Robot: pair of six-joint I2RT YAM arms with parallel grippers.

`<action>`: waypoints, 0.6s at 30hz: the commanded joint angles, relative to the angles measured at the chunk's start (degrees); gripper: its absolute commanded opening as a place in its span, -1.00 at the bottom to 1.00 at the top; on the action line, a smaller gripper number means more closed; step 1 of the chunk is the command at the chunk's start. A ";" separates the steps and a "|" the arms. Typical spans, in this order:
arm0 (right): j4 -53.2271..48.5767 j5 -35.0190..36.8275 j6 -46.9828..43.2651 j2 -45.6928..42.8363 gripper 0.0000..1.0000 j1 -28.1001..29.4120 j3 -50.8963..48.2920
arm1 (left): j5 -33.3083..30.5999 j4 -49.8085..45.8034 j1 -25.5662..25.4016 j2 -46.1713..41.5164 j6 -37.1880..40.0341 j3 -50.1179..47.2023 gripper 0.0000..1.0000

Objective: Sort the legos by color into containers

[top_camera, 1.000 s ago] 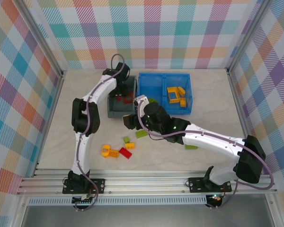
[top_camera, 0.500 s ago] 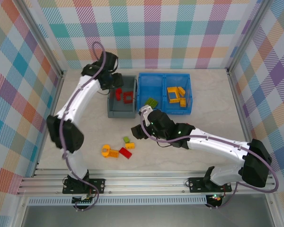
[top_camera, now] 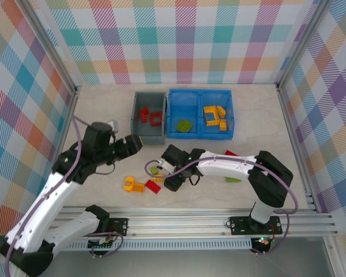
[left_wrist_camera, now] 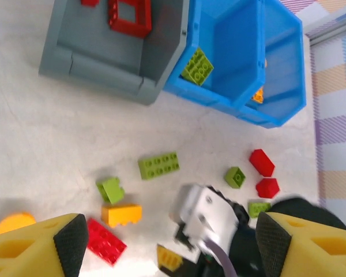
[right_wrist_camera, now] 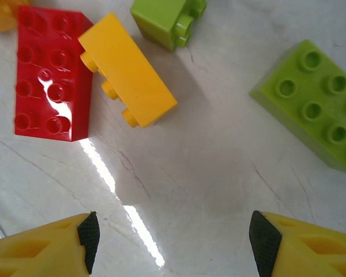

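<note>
Right hand (right_wrist_camera: 172, 234) open above tabletop (right_wrist_camera: 219, 190), empty; left hand (left_wrist_camera: 172, 236) open too. Yellow brick (right_wrist_camera: 128, 70): light, rigid, glossy, likely slippery; best pinched across long flat sides.

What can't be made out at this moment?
Top view: the right arm covers part of a red brick.
Left wrist view: the blue bin wall hides most of the yellow bricks inside.
Right wrist view: a large green brick runs off the right edge.

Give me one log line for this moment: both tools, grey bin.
left tool: open, empty | right tool: open, near yellow brick | grey bin: red pieces
</note>
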 commanded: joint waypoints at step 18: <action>1.08 -7.95 -13.17 13.57 0.20 0.30 11.65 | 0.16 -5.65 -0.23 -16.42 -8.22 -7.45 0.61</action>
